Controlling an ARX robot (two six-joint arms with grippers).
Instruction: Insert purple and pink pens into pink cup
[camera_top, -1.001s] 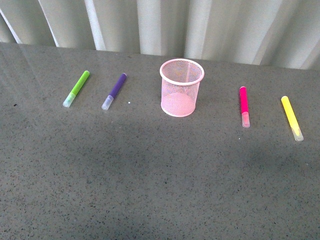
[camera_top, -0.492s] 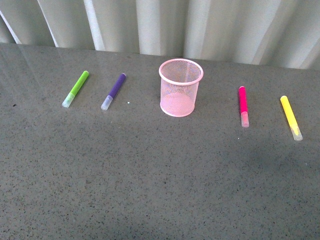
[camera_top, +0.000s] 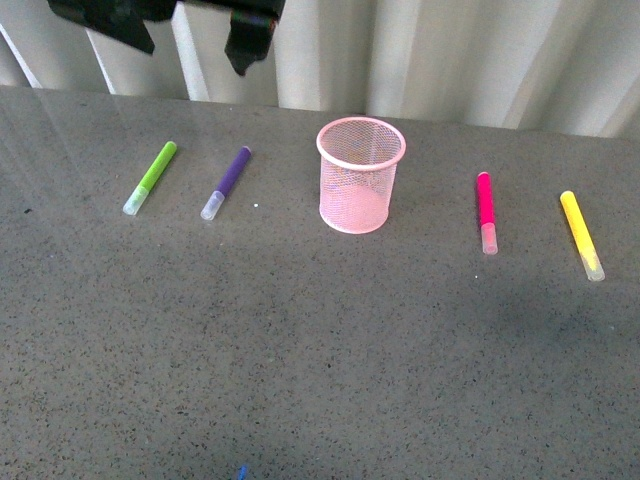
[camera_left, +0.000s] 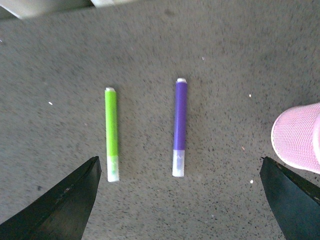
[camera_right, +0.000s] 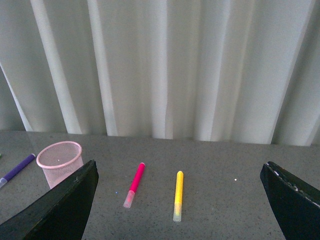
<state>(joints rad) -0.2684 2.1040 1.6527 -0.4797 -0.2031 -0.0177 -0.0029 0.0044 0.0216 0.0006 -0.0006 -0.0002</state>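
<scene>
The purple pen (camera_top: 228, 181) lies on the grey table left of the upright pink cup (camera_top: 361, 175). The pink pen (camera_top: 486, 210) lies to the cup's right. My left gripper (camera_top: 195, 50) hangs open high above the purple pen at the top left. In the left wrist view the purple pen (camera_left: 180, 125) lies between the spread fingers of the left gripper (camera_left: 178, 159), well below them, with the cup's rim (camera_left: 300, 137) at the edge. My right gripper (camera_right: 180, 162) is open and empty, held back from the pink pen (camera_right: 135, 184), and does not show in the front view.
A lime-green marker (camera_top: 151, 176) lies left of the purple pen, parallel to it. A yellow marker (camera_top: 581, 234) lies right of the pink pen. A pale curtain (camera_top: 450, 50) hangs behind the table's far edge. A small blue speck (camera_top: 241, 472) shows at the front edge.
My left gripper has come into the front view at the top left, above the green and purple markers. The pens and cup lie where they were.
</scene>
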